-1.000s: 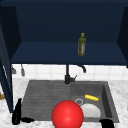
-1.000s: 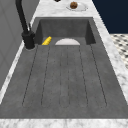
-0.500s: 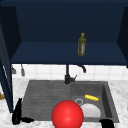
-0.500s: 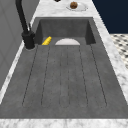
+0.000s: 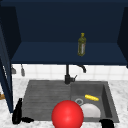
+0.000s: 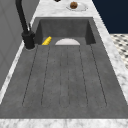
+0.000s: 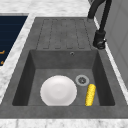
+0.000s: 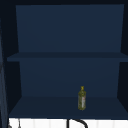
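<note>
Drainboard (image 5: 42,97), the ridged left half of the sink (image 5: 111,100), is the surface nearest the left hand (image 5: 18,112). In the front view that hand hangs just off the board's front left corner, over the marble counter (image 5: 15,87). Its fingers point straight up and its thumb sticks out to the right, so it is open and holds nothing. Just to its left stands the edge of an open dark blue cabinet door (image 5: 6,82).

In the left side view the drainboard (image 6: 65,80) is bare, and its grooves run toward the basin.

A red ball (image 5: 67,115) shows low in the middle of the front view, covering the front edge where board and basin meet. Whether it touches anything cannot be told.

Behind it the black faucet (image 5: 67,77) rises from the sink's back rim. On the lower cabinet shelf (image 5: 50,53) above, a little right of the faucet, stands an upright olive bottle (image 5: 81,45).

Further right, a white plate (image 5: 91,110) lies flat on the basin floor toward the front wall. The drain (image 5: 79,101) is just behind its left edge. A yellow corn cob (image 5: 91,97) lies behind the plate, near it but apart, as the right side view makes plain.

The right hand (image 5: 107,123) shows at the bottom edge, by the sink's front right corner and near the plate. I cannot tell how its fingers stand.
</note>
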`<state>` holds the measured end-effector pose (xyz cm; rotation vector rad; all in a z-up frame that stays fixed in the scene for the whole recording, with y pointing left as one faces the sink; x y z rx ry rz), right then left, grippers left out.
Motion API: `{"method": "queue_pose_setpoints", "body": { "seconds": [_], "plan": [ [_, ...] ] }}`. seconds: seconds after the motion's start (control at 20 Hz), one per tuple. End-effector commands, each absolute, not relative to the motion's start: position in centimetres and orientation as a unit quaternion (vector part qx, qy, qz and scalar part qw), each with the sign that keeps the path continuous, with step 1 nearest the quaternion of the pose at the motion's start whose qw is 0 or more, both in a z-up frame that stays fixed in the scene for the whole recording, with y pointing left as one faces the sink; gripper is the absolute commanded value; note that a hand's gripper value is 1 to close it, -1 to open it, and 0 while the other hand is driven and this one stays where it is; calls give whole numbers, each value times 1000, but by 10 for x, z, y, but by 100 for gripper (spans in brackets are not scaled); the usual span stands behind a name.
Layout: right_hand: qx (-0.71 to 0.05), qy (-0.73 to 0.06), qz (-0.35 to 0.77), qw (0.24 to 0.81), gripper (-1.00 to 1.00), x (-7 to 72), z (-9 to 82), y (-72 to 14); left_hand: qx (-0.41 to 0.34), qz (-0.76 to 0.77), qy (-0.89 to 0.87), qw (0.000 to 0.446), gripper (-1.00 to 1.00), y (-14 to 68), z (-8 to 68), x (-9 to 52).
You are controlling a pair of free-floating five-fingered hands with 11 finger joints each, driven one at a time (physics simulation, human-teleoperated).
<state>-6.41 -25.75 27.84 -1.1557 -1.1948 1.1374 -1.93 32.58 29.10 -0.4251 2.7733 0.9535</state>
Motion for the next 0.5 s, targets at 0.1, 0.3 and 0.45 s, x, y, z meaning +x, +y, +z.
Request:
{"method": "queue_pose_setpoints", "body": {
  "seconds": [0.1,0.3,0.45],
  "plan": [
    [-485,-501,477,534,0,-64,278,-257,-130,382,911,84,-100,326,289,-16],
    [-485,-501,477,534,0,-64,278,-257,-129,386,910,83,-100,326,288,-15],
    [-485,-501,477,534,0,-64,278,-257,-128,389,908,83,-100,326,287,-14]
  ]
}}
